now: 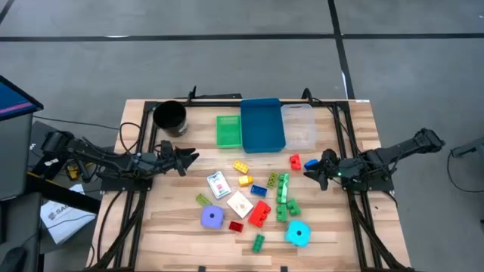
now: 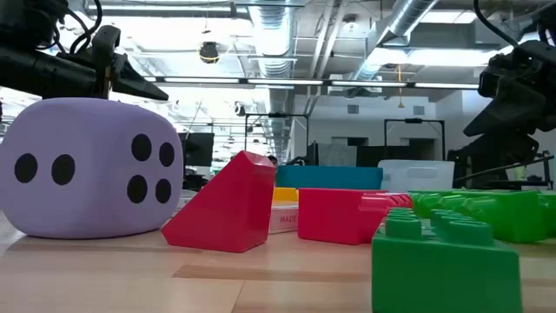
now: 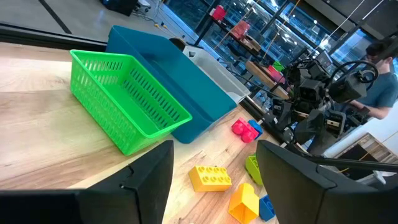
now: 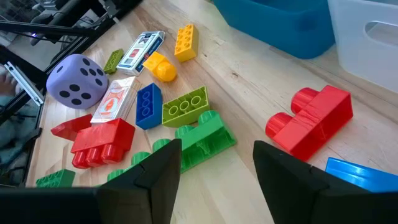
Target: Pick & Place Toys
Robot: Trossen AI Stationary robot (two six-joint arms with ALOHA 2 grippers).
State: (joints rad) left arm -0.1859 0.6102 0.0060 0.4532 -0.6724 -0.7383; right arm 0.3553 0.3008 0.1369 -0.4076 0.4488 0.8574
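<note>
Toys: scattered colored bricks [image 1: 280, 190], purple die [image 1: 212, 217], cyan die [image 1: 298, 233].

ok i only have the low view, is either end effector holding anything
observer: No. The left end effector and the right end effector are both open, with nothing between the fingers.
operator: where's the cyan die, can't see it
observer: The cyan die sits on the right arm's side, near the table edge farthest from the trays.
operator: anything in the trays
observer: From above, the green tray and the blue tray look empty.
</note>
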